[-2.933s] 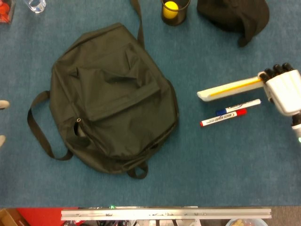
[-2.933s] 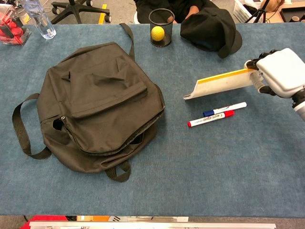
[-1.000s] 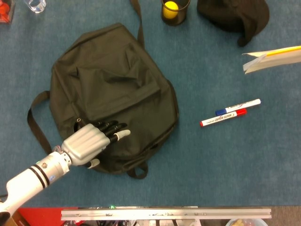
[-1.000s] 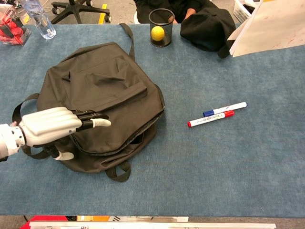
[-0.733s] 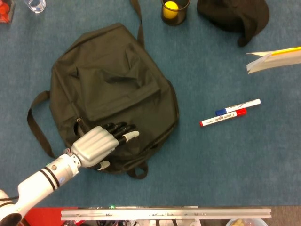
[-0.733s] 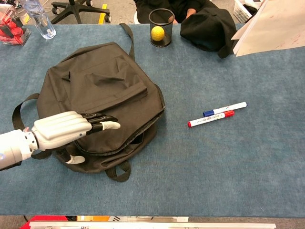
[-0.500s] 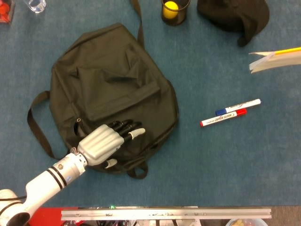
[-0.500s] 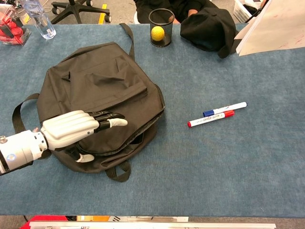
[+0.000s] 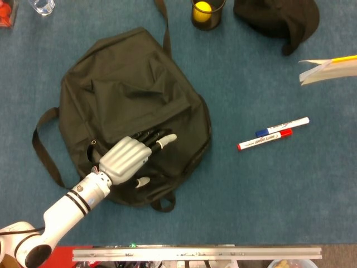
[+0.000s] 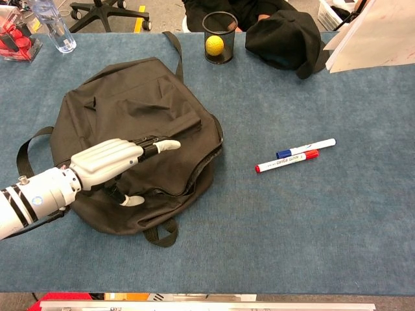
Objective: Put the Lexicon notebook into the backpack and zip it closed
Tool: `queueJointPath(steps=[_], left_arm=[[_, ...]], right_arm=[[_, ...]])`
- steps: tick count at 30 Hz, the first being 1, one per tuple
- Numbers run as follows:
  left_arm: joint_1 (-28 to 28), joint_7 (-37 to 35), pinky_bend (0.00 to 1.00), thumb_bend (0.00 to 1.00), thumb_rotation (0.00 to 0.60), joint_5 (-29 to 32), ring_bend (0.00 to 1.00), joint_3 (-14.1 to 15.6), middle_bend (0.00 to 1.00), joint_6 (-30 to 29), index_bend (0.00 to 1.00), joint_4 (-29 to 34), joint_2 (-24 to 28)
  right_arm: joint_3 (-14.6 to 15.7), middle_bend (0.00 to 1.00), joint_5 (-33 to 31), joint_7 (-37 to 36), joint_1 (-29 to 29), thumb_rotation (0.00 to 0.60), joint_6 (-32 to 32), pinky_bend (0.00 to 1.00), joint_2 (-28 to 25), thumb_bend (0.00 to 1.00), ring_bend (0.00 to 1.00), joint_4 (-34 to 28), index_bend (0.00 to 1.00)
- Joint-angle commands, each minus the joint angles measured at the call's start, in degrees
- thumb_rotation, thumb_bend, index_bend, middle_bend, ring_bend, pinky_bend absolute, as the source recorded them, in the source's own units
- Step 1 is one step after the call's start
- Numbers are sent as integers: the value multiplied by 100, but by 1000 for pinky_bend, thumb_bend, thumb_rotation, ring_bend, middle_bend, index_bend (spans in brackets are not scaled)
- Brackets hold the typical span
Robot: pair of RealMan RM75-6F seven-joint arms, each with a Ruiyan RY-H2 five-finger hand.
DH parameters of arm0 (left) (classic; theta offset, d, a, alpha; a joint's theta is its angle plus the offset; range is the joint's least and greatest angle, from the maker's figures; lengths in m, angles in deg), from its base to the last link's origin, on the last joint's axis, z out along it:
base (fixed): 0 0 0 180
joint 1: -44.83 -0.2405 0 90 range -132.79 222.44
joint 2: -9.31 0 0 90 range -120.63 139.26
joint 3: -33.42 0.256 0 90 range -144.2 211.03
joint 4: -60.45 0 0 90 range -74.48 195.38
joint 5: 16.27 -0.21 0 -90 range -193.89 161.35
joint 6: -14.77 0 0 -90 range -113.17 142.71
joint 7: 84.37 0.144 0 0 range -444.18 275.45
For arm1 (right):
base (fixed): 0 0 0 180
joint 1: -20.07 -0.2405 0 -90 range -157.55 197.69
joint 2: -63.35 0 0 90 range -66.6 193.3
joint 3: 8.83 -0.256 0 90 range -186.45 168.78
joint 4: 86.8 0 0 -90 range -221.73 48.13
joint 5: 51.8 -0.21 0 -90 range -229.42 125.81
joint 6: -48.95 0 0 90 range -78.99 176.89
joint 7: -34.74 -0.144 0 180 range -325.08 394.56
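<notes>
The black backpack (image 9: 128,89) (image 10: 130,97) lies flat on the blue table, and its zip opening gapes along the lower right side. My left hand (image 9: 131,156) (image 10: 107,162) rests on the front of the backpack near that opening. The fingers are stretched out towards the right, and the thumb is spread below them. The Lexicon notebook (image 9: 329,68) (image 10: 379,35), white with a yellow edge, hangs in the air at the far right edge of both views. My right hand lies outside both frames.
A blue marker and a red marker (image 9: 273,134) (image 10: 295,155) lie side by side right of the backpack. A black mesh cup (image 9: 206,12) (image 10: 218,39) holding a yellow ball and a black cap (image 9: 276,19) (image 10: 285,40) stand at the back. A water bottle (image 10: 55,26) is at the back left.
My left hand came in from the lower left and slid up and right across the backpack's front. The notebook rose off the table and drifted to the right edge.
</notes>
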Motion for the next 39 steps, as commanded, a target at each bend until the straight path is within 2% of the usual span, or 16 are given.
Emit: queueJointPath(steps=[1,3,7,13,16,19,21,26,34,39], left_arm=[[4,-114,233,208,600,145,98,-116,18,-62,3,-54,-101],[14,-206,291,209,600,241,150,-176,61,-75,29,-86,-170],[55,-314,391,209,600,379,242,-258,149,-59,150,-154,-289],[154,-225,489,209,600,447,321,-312,237,-33,287,-302,-481],[183,-129,556,210,600,497,407,-326,338,-42,391,-363,-548],[195,-49,679,217,600,510,535,-322,465,-81,522,-431,-619],[193,-18,716,226,600,502,570,-314,495,-126,556,-459,-662],[191,87,730,239,600,430,584,-282,538,-247,606,-535,-765],[192,199,777,338,600,405,637,-256,644,-350,722,-554,-835],[190,84,786,341,600,428,646,-324,658,-432,740,-481,-746]], right_arm=[[-7,643,-9,-13,2,600,-1,481,1,390,493,-3,859],[-10,643,-17,-20,4,600,1,481,4,390,493,-5,860],[-17,643,-33,-44,8,600,4,481,8,390,493,-17,864],[-43,643,-82,-124,7,600,39,481,-6,390,494,-46,869],[-42,643,-93,-163,11,600,52,481,-9,390,494,-42,871],[-46,645,-112,-213,15,600,67,482,-4,390,496,-12,875],[-52,645,-126,-244,20,600,69,482,-4,390,496,2,876],[-69,645,-156,-320,41,600,59,483,-24,390,496,-10,878],[-81,645,-165,-355,65,600,29,483,-58,389,496,-50,880],[-90,645,-162,-359,68,600,16,482,-75,390,496,-62,883]])
